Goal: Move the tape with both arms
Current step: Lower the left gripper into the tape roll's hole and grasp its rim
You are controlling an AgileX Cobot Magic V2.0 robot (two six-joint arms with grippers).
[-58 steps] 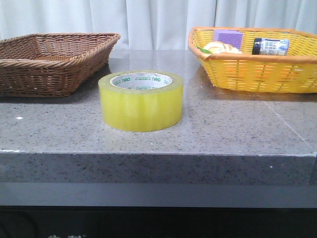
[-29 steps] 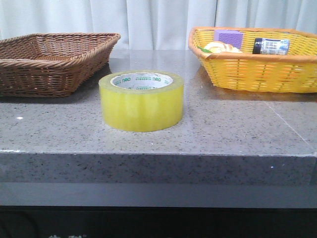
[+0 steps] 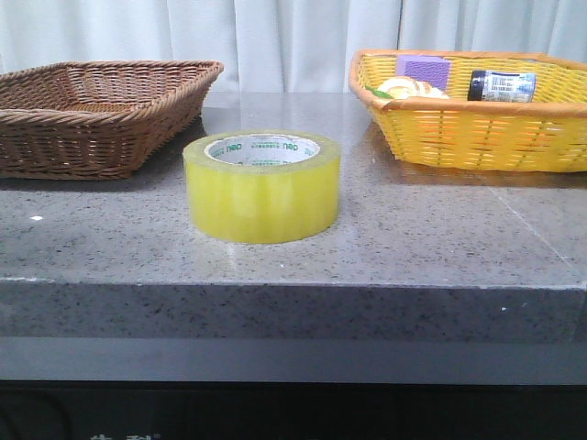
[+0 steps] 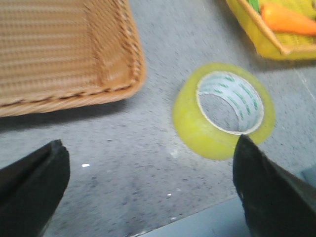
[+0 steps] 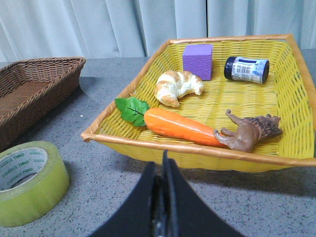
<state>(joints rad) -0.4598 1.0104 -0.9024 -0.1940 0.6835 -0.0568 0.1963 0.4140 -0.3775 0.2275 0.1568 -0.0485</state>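
Left gripper (image 4: 148, 197) fingers spread wide above the table, right gripper (image 5: 163, 207) fingers pressed together holding nothing, tape (image 3: 261, 187) lying flat on the grey stone table (image 3: 413, 247) near its front edge, brown wicker basket (image 3: 96, 115) behind left, yellow basket (image 3: 477, 115) behind right.

Left gripper (image 4: 148, 192) fingers cut off at frame edge; left wrist view blurred. Brown basket (image 3: 96, 115) clipped at left edge.

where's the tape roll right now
In the front view the tape lies flat on the stone counter, near its front edge, between the brown wicker basket on the left and the yellow basket on the right.
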